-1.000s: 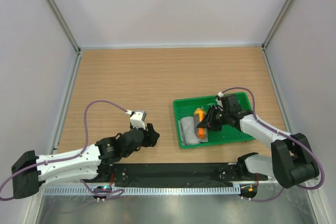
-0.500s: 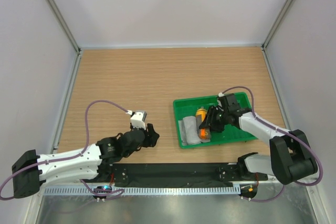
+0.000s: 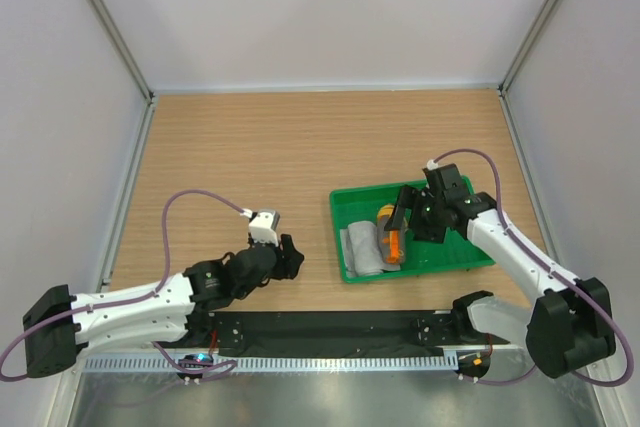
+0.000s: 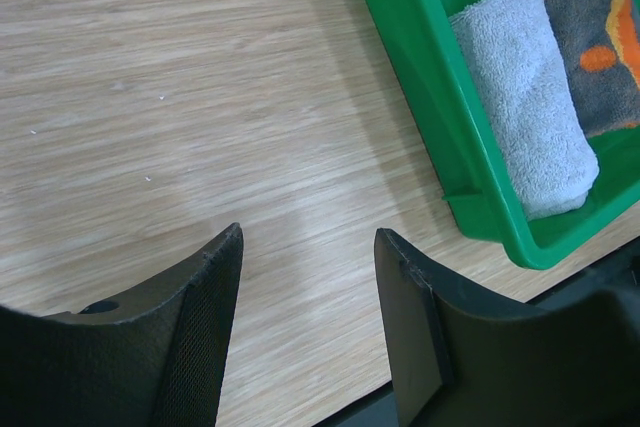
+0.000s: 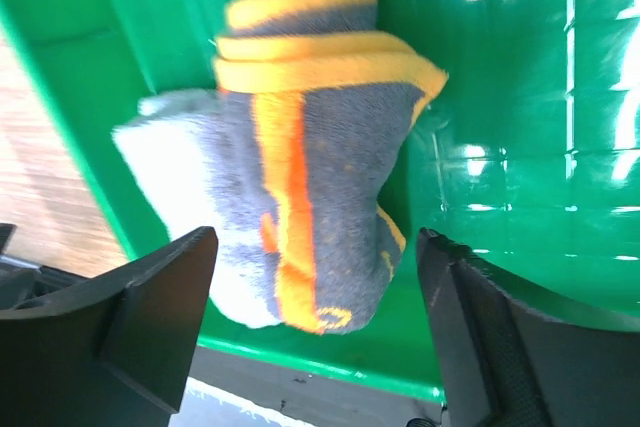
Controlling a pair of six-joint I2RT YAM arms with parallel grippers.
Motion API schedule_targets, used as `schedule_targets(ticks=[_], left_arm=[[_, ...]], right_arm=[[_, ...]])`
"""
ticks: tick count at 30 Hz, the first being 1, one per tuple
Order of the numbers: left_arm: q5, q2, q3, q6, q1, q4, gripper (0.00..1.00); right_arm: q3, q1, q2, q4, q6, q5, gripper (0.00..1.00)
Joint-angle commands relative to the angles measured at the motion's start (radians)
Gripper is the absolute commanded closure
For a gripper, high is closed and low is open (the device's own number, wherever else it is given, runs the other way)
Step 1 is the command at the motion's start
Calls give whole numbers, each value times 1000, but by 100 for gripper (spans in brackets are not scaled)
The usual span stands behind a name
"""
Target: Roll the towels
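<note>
The right fingers (image 5: 150, 317) stand wide apart with nothing between them, hovering just above the dark towel (image 5: 320, 167). A second ago they were pinched in close on that roll, low in the tray (image 5: 520, 97). They have since spread and lifted clear, so the roll has been let go. It lies on its own, its orange edges wound in layers, though the outer flap looks a little loose. That release suggests the second roll is delivered and the task is near its end.

In the top view the dark towel sits directly under the fingers, slightly toward 7 o'clock, and the grey towel (image 4: 525, 97) lies rolled against it at 9 o'clock, both inside the tray's left half.

The left fingers (image 4: 200, 327) are also parted and empty, low over the bare table (image 4: 200, 97). They sit well apart from the tray, which is at their 3 o'clock in the top view.
</note>
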Motion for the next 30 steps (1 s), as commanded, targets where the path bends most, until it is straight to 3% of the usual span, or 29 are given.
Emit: schedule_targets(ticks=[1,18,21,25,30], left_arm=[[-18,3,50,13,7,1,44],[-60,-15,166,99,18,-129,42],[-87,-36,191,125,18,-160,35],[-133,-47,225,151,18,-198,13],[-207,-67,252,188,18,-233,9]], right_arm=[[81,-2,-39,-88,-31,53,12],[194,49,-135,-215,-44,106,9],[214,49,-125,-235,-58,112,10],[234,50,-135,-247,-66,121,9],[242,50,-145,-258,-69,127,6]])
